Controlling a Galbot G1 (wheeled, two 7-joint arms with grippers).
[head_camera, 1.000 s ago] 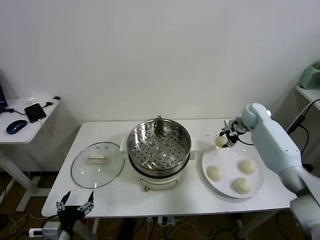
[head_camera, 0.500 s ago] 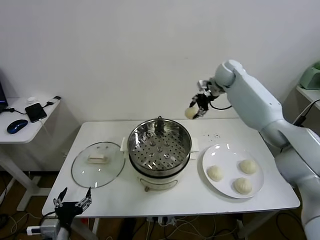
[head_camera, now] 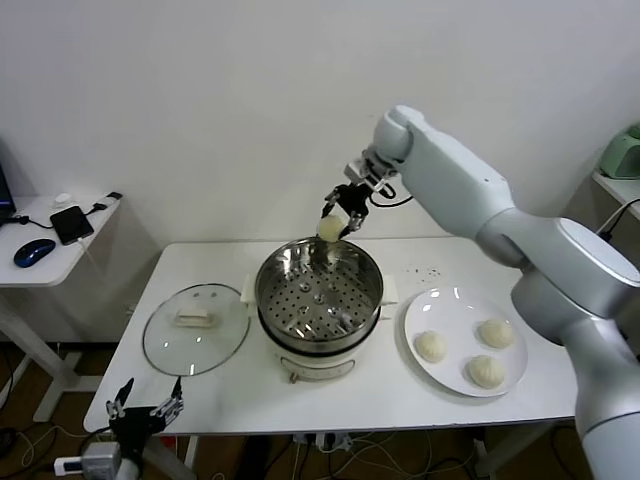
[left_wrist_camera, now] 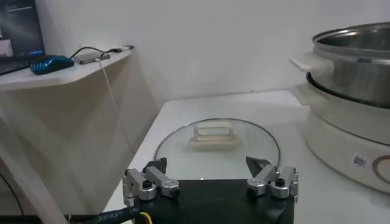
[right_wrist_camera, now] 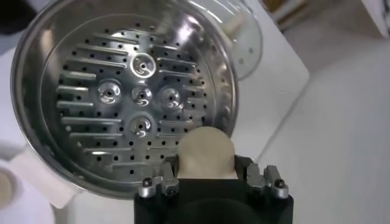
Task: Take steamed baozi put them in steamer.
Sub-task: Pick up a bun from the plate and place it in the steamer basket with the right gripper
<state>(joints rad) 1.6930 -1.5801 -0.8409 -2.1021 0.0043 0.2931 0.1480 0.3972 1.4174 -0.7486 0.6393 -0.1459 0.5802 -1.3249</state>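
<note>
My right gripper (head_camera: 336, 220) is shut on one cream-white baozi (head_camera: 330, 228) and holds it in the air over the far rim of the steamer (head_camera: 318, 283). In the right wrist view the baozi (right_wrist_camera: 206, 154) sits between the jaws above the empty perforated floor of the steamer (right_wrist_camera: 116, 97). Three more baozi lie on the white plate (head_camera: 440, 306) to the right of the steamer, one of them at the plate's near edge (head_camera: 486, 371). My left gripper (head_camera: 144, 409) is open and empty, low at the table's front left edge.
The round glass lid (head_camera: 195, 328) with a cream handle lies flat left of the steamer, and also shows in the left wrist view (left_wrist_camera: 216, 141). A side table (head_camera: 60, 240) at the far left holds a phone and a blue mouse.
My right gripper has lifted one baozi off the plate and carried it up and left, from the plate's far edge to above the steamer's far rim. The left arm has barely moved.
</note>
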